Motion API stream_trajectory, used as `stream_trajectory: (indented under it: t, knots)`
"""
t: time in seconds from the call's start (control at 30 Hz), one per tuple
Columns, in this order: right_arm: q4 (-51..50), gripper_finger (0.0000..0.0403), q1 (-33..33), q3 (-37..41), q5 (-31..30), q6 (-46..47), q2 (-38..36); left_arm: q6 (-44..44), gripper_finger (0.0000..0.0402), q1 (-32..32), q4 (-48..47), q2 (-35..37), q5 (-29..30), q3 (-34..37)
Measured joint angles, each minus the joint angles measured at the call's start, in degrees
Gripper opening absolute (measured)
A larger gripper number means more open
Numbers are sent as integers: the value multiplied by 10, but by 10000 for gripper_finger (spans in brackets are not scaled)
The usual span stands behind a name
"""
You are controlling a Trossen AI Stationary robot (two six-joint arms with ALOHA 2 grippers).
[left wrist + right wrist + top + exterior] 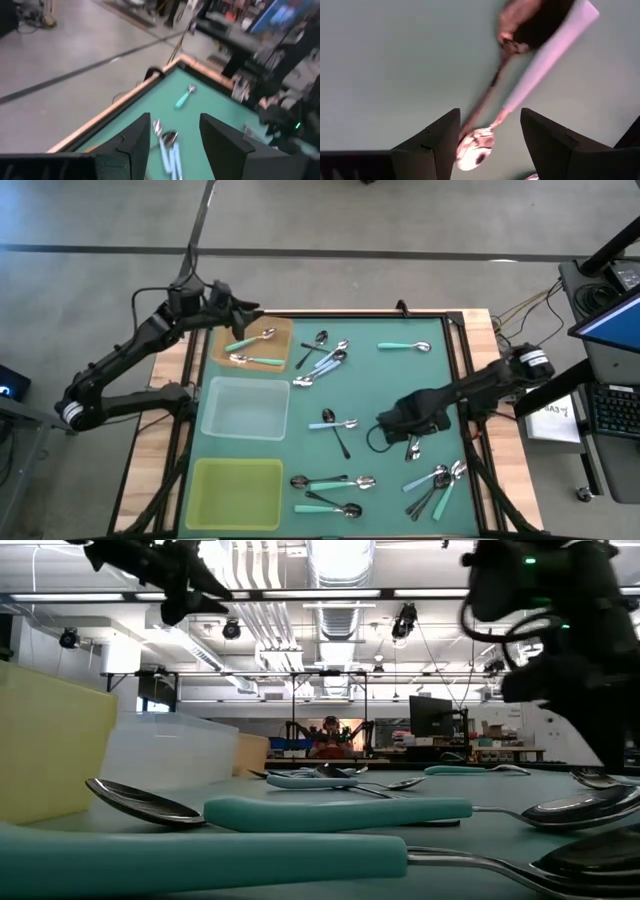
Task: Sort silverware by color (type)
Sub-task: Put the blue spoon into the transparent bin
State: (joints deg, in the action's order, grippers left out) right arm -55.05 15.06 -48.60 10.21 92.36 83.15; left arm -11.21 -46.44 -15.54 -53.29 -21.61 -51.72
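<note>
Sorting barely begun. Brown tray point(283, 330), upper left of high view, holds two teal spoons point(250, 350). Clear tray point(243, 409) and yellow tray point(238, 492) hold nothing. Remaining spoons point(325, 356) scattered over the desk point(400, 375). Left claw point(243, 313) open above the brown tray; right claw point(413, 442) open over a spoon pair point(490, 125), centre right.

Grey concrete floor point(80, 220), ceiling strip lights point(330, 595), monitor point(430, 715)

Nearest on the green desk point(120, 825) lie 2 mint-teal spoons point(340, 812), handles pointing left. A yellow tray point(50, 745) and a clear tray point(170, 752) stand at left. Dark arms point(560, 630) hang above.
</note>
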Motion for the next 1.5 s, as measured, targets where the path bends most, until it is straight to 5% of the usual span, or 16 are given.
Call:
stream_trajectory:
  t: [0.27, 0.7, 0.97, 1.5]
  knots:
    - [142, 168, 17, 64, -14, 25, -10, -66, 152, 35, 79, 19, -1, 0]
    - [136, 104, 17, 66, -50, 7, -8, -106, 152, 68, 122, 56, 0, 0]
    - [136, 118, 17, 66, -102, 6, -8, -113, 153, 72, 121, 72, 0, 0]
    - [135, 137, 17, 41, -110, -2, -22, -118, 152, 75, 121, 76, 0, 0]
